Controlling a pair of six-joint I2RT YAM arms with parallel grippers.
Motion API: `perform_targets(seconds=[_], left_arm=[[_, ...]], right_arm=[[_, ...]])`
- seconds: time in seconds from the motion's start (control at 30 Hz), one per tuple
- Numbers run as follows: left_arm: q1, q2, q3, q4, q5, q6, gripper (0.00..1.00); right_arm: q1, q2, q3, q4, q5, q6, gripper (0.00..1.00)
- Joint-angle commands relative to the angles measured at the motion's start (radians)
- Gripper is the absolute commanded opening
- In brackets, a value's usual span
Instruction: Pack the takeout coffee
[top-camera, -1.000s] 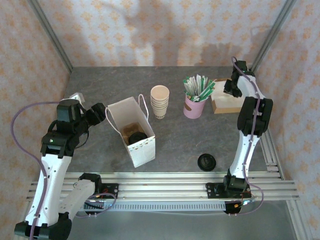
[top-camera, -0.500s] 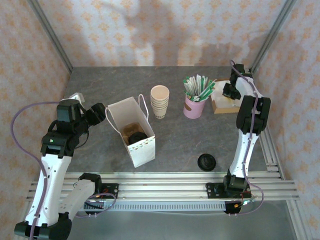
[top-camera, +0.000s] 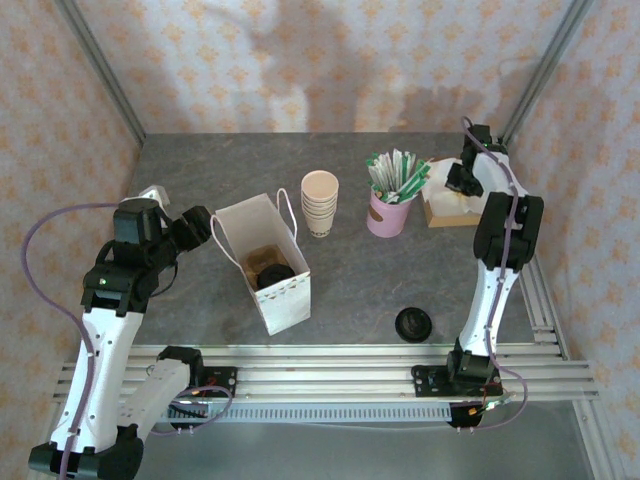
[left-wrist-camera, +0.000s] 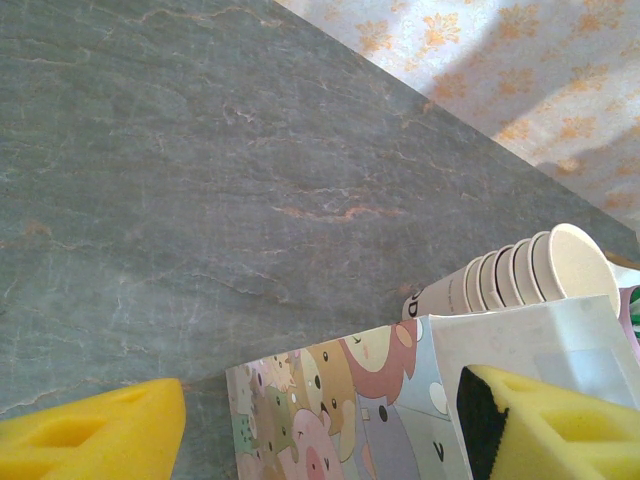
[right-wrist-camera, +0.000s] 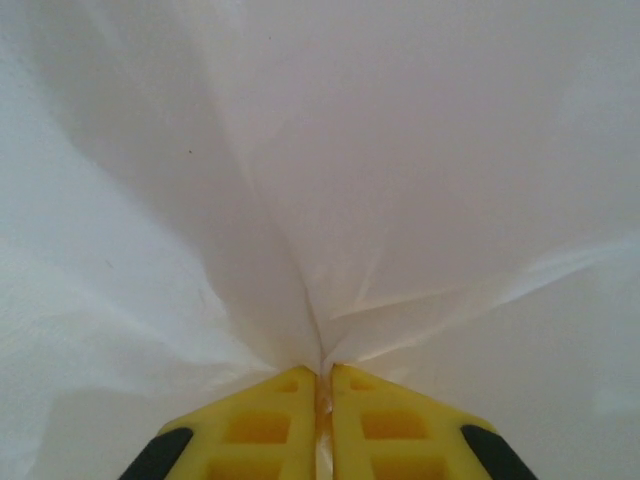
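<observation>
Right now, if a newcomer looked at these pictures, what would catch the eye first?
The white paper bag stands open left of centre, with the black-lidded takeout coffee already inside. At the far right, the right gripper is shut on a white napkin, pinching it into folds. A stack of lidless tan cups stands just beside the bag.

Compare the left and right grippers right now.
Left gripper has its fingers wide apart; right gripper has them pinched shut. Left gripper sits at the edge of the white bag; right gripper clamps a white napkin. Both have yellow fingers.
</observation>
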Motion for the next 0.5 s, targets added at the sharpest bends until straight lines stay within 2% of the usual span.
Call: perform_targets(seconds=[0.0,0.27,0.47], left_arm=[[-0.008,-0.001,-0.004,0.003,-0.017,0.017,0.73],[-0.009,-0.008,-0.003,-0.001,-0.022,0.022,0.73],[-0.010,-0.006,-0.001,-0.003,-0.026,0.030,0.73]], right_arm=[[-0.007,-0.090,-0.018,0.010,0.017,0.006,0.03],[-0.006,-0.102,-0.042,0.020,0.007,0.017,0.00],[-0.006,-0.202,-0.051,0.028,0.019,0.027,0.00]])
